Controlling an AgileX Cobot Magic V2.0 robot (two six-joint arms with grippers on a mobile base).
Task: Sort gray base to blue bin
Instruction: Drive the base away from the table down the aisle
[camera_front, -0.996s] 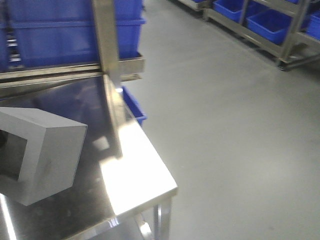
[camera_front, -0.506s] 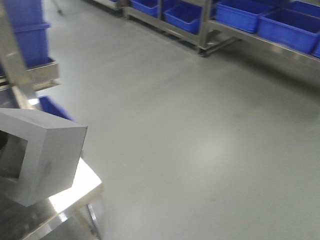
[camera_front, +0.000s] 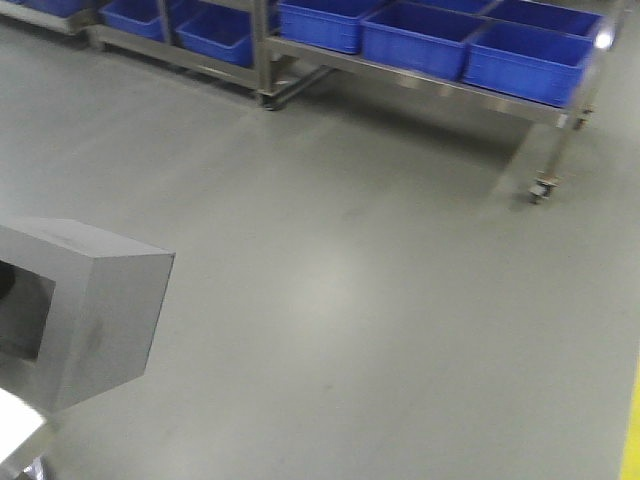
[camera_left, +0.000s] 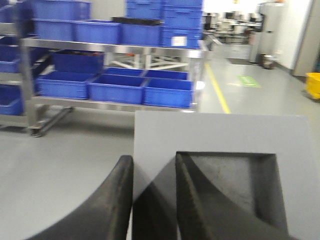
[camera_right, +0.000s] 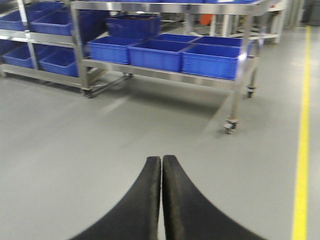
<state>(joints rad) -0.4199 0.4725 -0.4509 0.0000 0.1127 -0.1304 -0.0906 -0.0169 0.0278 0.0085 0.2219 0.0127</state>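
Swung off the table (camera_front: 12, 432), gray base (camera_left: 215, 132) hangs pinched in left gripper (camera_left: 154, 167); right gripper (camera_right: 161, 162) closed.

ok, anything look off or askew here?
Nothing spilled or damaged. Only oddity: the gray base hangs tilted over the floor, pinched by one wall in the left gripper, one finger inside its recess. The right gripper is shut and empty. The blue bins sit square on their rack.
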